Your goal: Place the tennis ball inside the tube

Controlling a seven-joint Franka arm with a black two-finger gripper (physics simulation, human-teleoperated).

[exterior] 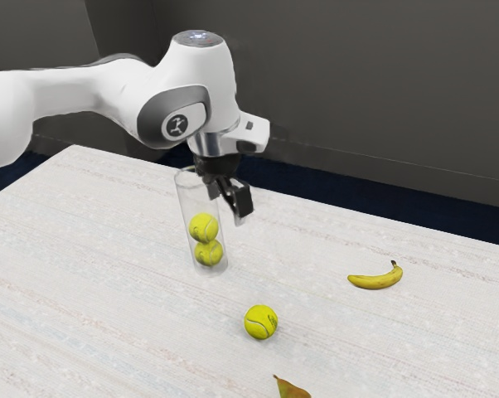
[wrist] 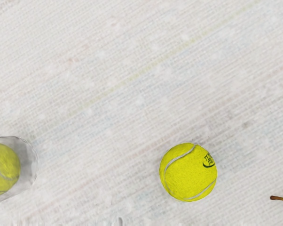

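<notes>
At the exterior view's left the clear tube [exterior: 191,197] stands upright with two balls [exterior: 203,226] stacked inside; a low sideways swing of the arm could topple it. Next to the right, the gripper [exterior: 227,207] hangs beside the tube's upper part, its jaws apart with nothing between them. Farther right and nearer the camera, the loose tennis ball [exterior: 260,322] lies on the table; an off-centre close could send it rolling toward the pear [exterior: 292,389]. The banana [exterior: 376,279], farthest right, poses little risk.
</notes>
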